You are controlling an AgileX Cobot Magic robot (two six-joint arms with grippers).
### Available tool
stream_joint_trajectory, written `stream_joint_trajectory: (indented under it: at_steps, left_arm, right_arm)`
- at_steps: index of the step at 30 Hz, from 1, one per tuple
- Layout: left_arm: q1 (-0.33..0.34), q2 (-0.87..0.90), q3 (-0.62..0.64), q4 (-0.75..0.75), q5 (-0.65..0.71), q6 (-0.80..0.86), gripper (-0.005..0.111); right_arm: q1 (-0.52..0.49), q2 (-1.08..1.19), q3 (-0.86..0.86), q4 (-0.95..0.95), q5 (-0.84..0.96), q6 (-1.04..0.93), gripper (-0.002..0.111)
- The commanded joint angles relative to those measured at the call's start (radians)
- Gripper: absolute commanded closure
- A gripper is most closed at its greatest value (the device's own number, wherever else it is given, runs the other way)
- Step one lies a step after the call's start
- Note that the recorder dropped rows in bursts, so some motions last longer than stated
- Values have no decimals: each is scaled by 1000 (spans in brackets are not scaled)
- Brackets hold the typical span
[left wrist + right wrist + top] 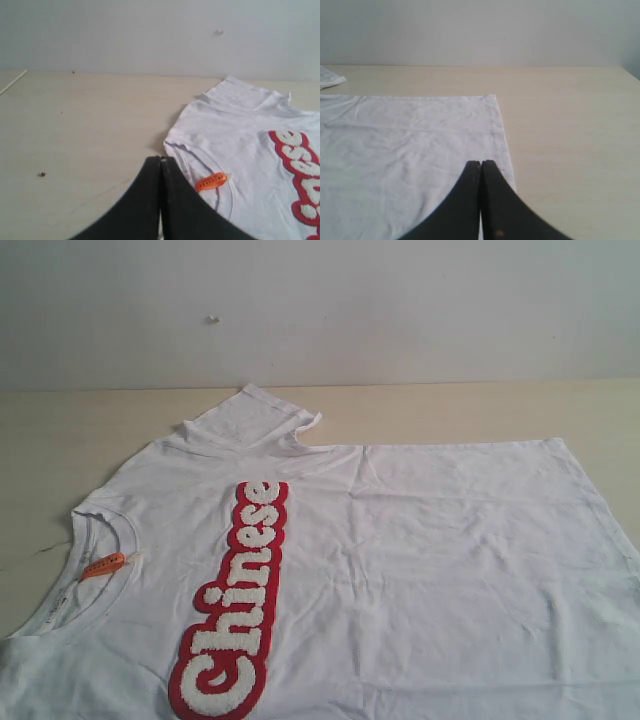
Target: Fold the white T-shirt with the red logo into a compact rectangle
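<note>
While the white T-shirt lies spread face up and unfolded on the table, no fold has been made, so the task looks to be at its very start. In the exterior view the collar with its orange tag sits at the left, the hem at the right, and the red logo runs as one long strip across the chest near the collar end. One sleeve sticks out along the far edge; the near sleeve is cut off by the frame. Neither arm shows in the exterior view. The left gripper has its jaws pressed together with nothing between them, held well above the table, back from the shirt. The right gripper is likewise closed and empty, its tips high above the table, well short of the far hem corner. Neither touches the fabric. The next move probably calls for both grippers to part their jaws, come down onto the far edge, one at the shoulder and one at the hem, and pinch a single layer so that side can be carried over toward the logo. The cloth is thin and lightly creased, so a shallow pinch may slip.
</note>
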Motion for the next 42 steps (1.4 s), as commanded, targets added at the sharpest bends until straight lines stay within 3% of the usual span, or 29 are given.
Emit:
stream_joint_trajectory:
  at_steps: [1,7,20,27,34,38,40,42]
  left_arm:
    - [2,-6,4,-9,-140,-9,107]
    - [2,-6,4,-9,-274,-9,107]
    - [2,-6,4,-9,-275,-9,107]
    - [2,-6,4,-9,-319,-197,107]
    - [2,-6,4,-9,-437,-422,107]
    - [2,-6,4,-9,-426,-532,107]
    - [2,-6,4,-9,-419,-578,107]
    - [-2,-6,-12,-9,-323,-580,107]
  right_arm:
    - [1,-6,4,4,-15,2,108]
    - [1,-6,4,4,-15,2,108]
    - [1,-6,4,-66,-48,-4,108]
    - [1,-6,4,-59,-298,-2,108]
    - [1,-6,4,-59,-474,244,108]
    - [1,-6,4,-59,-476,518,108]
    - [1,-6,4,-59,-481,557,108]
    - [1,-6,4,-59,-510,565,108]
